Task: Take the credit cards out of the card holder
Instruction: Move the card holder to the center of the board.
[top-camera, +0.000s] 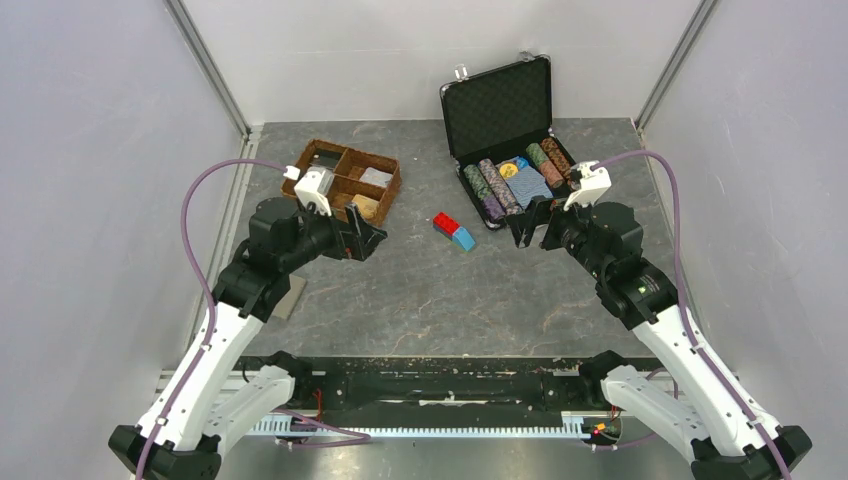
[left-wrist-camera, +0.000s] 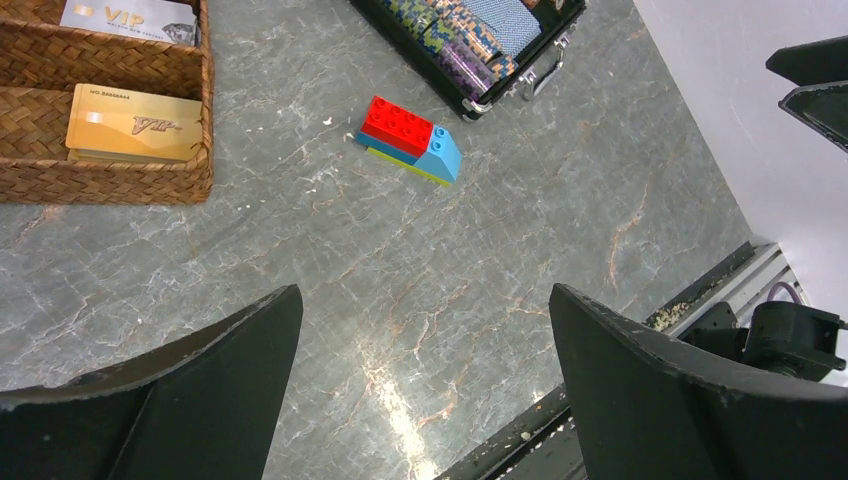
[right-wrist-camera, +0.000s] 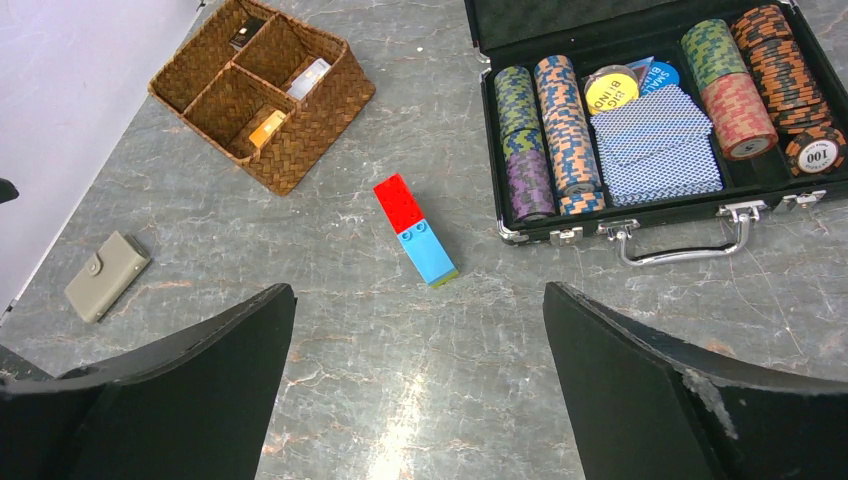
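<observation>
My right wrist view shows the card holder closed on the table; my left shows a gold credit card in the wicker tray. My left gripper and right gripper gape, empty.

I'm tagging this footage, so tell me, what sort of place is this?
Probably a robotics test cell: plain white panel walls, two robot arms bolted to a rail at the table edge, and staged props like a poker chip case and wicker tray.
</observation>
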